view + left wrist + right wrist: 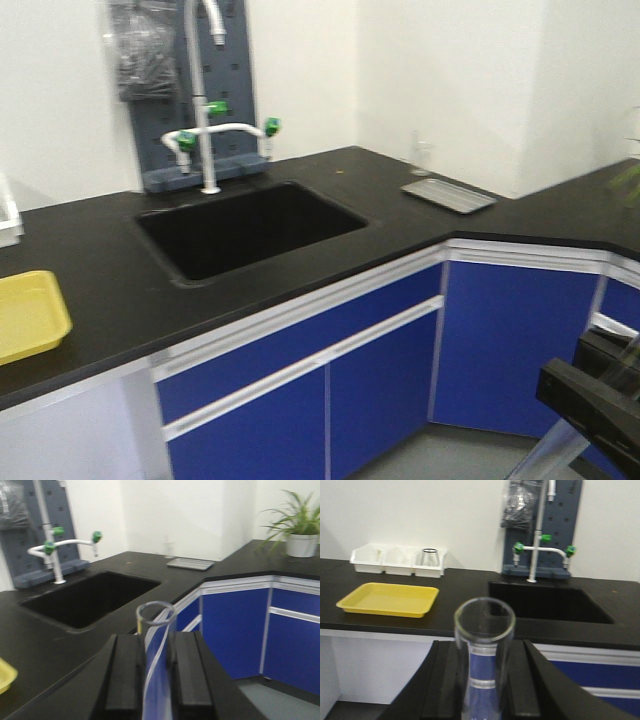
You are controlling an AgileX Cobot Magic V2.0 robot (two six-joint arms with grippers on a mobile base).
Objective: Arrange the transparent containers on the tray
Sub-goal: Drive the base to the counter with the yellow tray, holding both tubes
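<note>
A laboratory: black bench, deep sink, green-valved faucet, pegboard drying rack.

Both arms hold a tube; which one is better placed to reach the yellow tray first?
Probably left. The left gripper, shut on one test tube, is at the counter edge with the yellow tray close by. The right gripper, holding the other tube, sees the tray from farther back.

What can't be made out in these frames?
1. Left wrist view: slim clear glass test tube in left gripper, base cut by bottom edge.
2. Right wrist view: matching clear tube in right gripper, same.
3. Front view: shallow bright-yellow plastic tray, cut by left edge.
</note>
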